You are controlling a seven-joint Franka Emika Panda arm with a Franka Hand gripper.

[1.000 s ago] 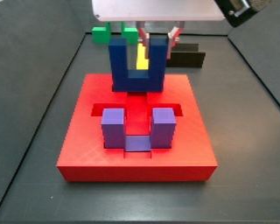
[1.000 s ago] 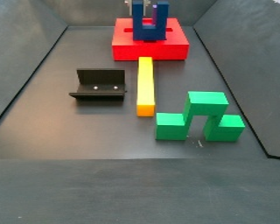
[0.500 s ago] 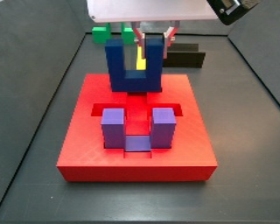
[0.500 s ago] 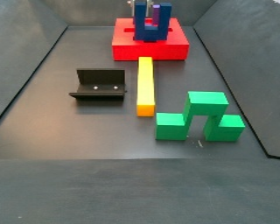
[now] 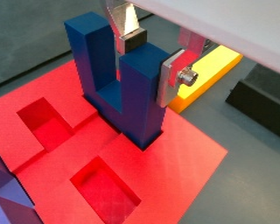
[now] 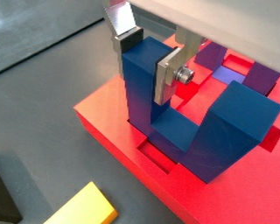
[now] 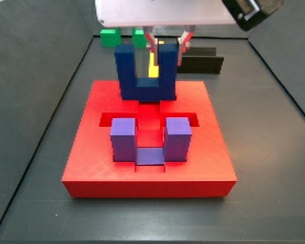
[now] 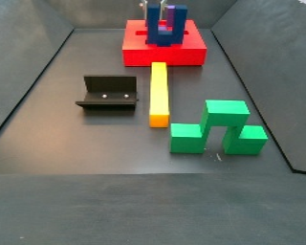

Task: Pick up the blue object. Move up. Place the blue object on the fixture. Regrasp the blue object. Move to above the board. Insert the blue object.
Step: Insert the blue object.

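The gripper (image 5: 150, 59) is clamped on one prong of the blue object (image 5: 122, 83), held upright over the board (image 5: 166, 179); a purple U-shaped block (image 7: 150, 139) is seated in the board's 6 o'clock recess.

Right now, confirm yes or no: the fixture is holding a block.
No: in a side view the fixture is bare, while the gripper holds the blue object over the board.

We count one blue object (image 7: 148, 74), held in one gripper (image 7: 163, 38) above one board (image 7: 149, 152), one purple block (image 7: 150, 140), one yellow bar (image 8: 159, 93), one fixture (image 8: 108, 93) and one green cluster (image 8: 220, 127), block count unclear.
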